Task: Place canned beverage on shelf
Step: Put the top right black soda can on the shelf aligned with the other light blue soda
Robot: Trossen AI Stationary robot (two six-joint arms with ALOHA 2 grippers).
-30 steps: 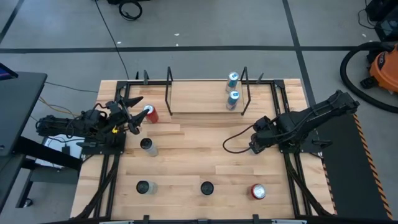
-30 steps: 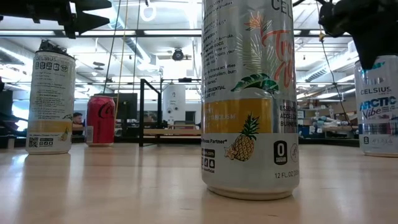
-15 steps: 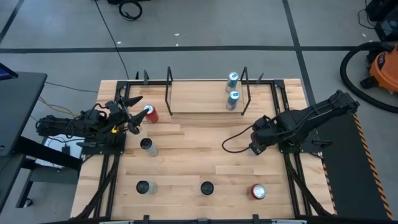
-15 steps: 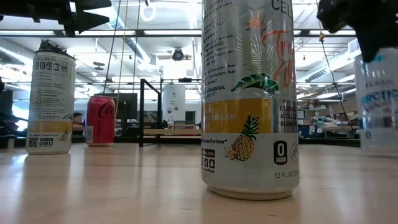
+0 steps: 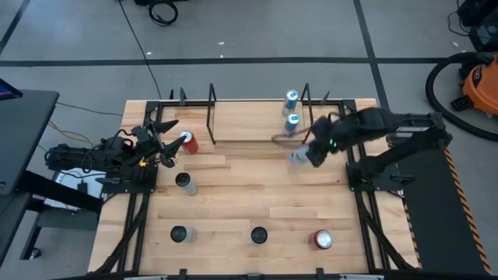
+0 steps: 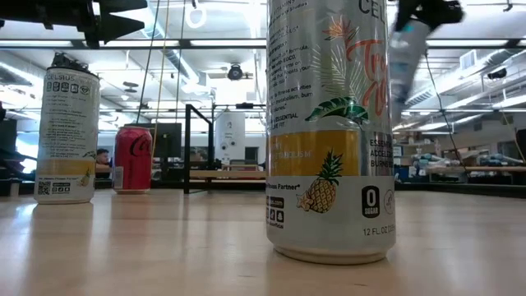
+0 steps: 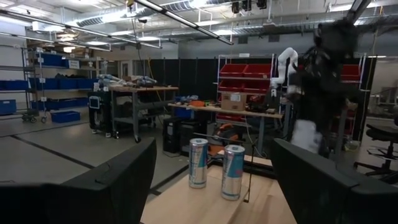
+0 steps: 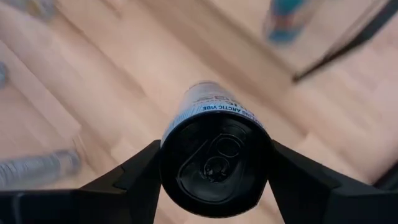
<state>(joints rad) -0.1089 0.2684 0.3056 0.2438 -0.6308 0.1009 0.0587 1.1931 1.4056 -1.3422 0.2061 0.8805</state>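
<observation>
At the left edge of the table (image 5: 233, 194), the left gripper (image 5: 161, 134) is hovering with its fingers spread partway and gripping nothing, its tips pointing toward a red can (image 5: 187, 141) that is standing just beside them. Below that, a silver can (image 5: 184, 183) is standing on the wood, and along the near edge a second silver can (image 5: 180, 234) is sitting at the left with a dark-topped can (image 5: 258, 234) near the middle.

Across the far side, the shelf (image 5: 249, 124) is lying as a light-wood platform between two upright black rod frames. Two blue-topped cans (image 5: 291, 113) are standing at its right end, one behind the other; the left wrist view is showing them as slim silver cans (image 7: 216, 167) side by side.

Just right of centre, the right gripper (image 5: 308, 153) is hanging above the table, in front of the shelf's right end, with its fingers clamped on a canned beverage (image 5: 298, 158). The right wrist view is showing this can (image 8: 214, 158) end-on, its black top facing the camera and a finger pressing on each side. In the low view it is appearing as a blurred pale can (image 6: 407, 62) lifted clear of the table, behind the large pineapple-printed can (image 6: 329, 131).

Near the table's front right corner, a silver-topped red can (image 5: 323, 239) is standing alone.
</observation>
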